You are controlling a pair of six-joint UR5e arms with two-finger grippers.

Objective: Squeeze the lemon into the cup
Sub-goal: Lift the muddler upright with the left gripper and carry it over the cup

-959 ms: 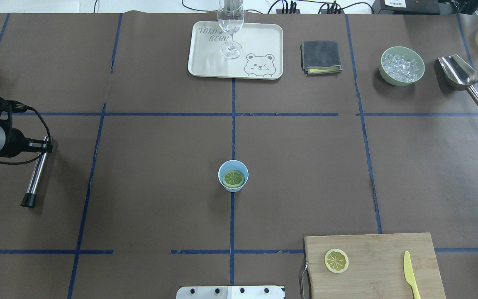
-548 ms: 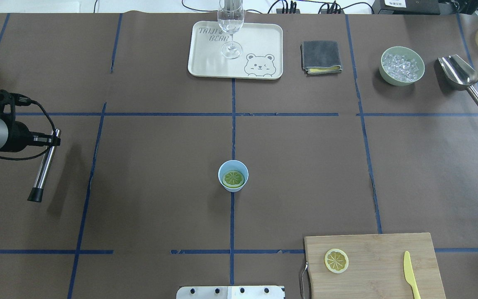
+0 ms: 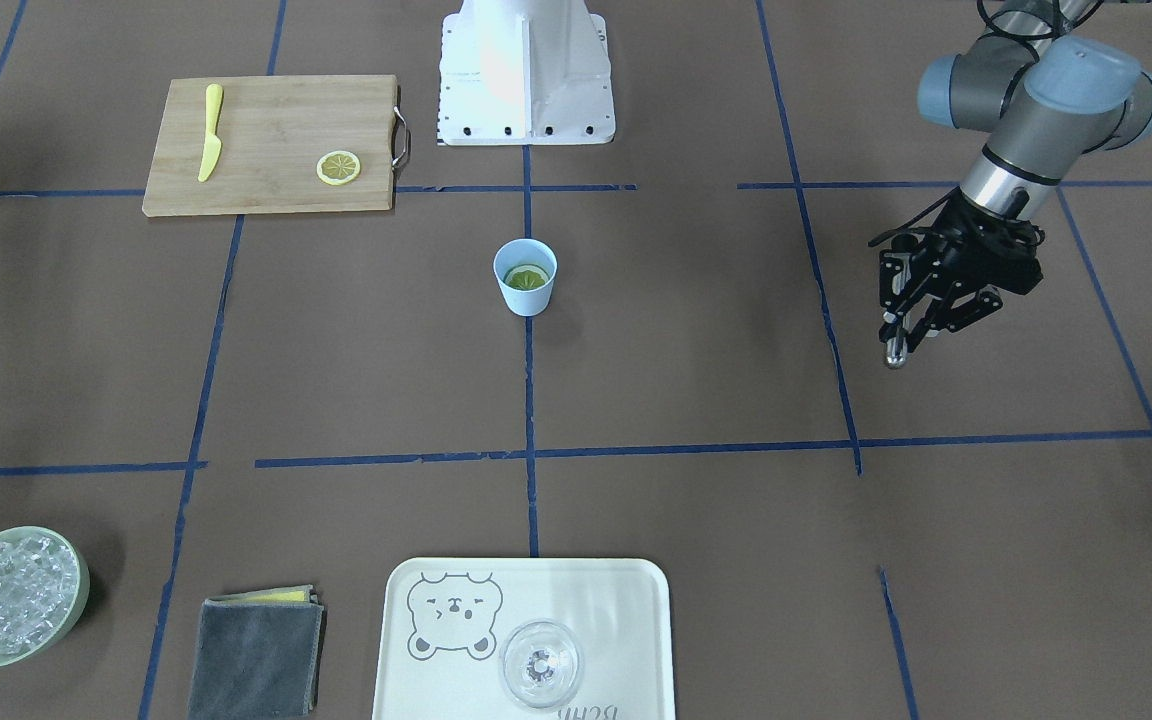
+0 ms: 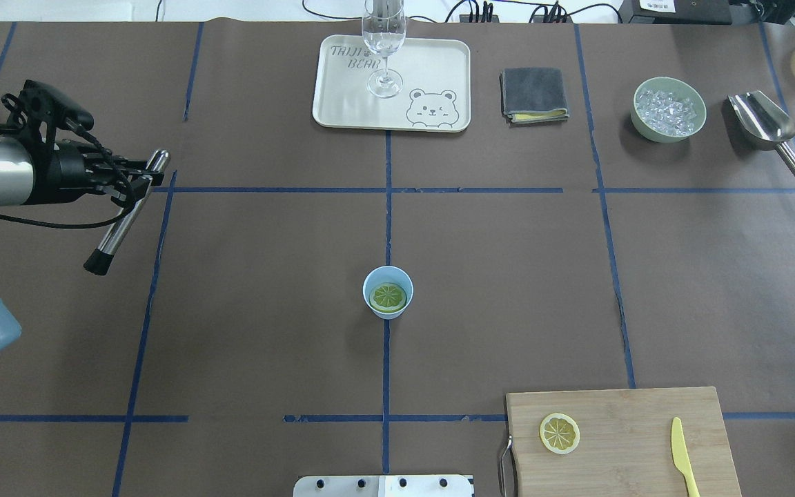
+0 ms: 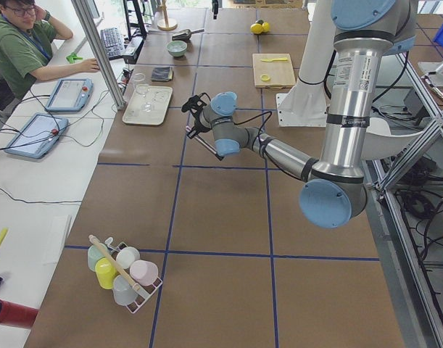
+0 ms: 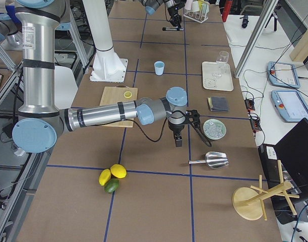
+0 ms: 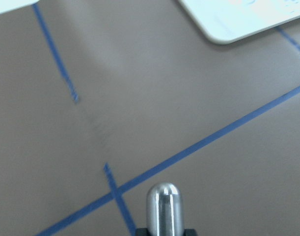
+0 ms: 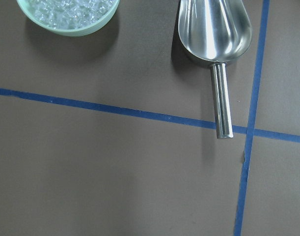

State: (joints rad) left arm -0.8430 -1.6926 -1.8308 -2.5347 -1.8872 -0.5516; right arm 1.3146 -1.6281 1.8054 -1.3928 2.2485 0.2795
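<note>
The light blue cup stands upright at the table's middle with one lemon slice lying flat inside; both show in the front view, cup and slice. A second lemon slice lies on the cutting board. My left gripper is far left of the cup, above the table, shut on a metal rod with a black tip; the rod's rounded end shows at the bottom of the left wrist view. My right gripper hovers near the ice bowl; its jaws are wide open.
A tray with a clear wine glass sits at the far middle. A grey cloth, a green bowl of ice and a metal scoop lie far right. A yellow knife lies on the board.
My left arm has carried the rod away from the table's near-left, farther out and to the right, and the rod now tilts more. The cup and slices have not moved.
</note>
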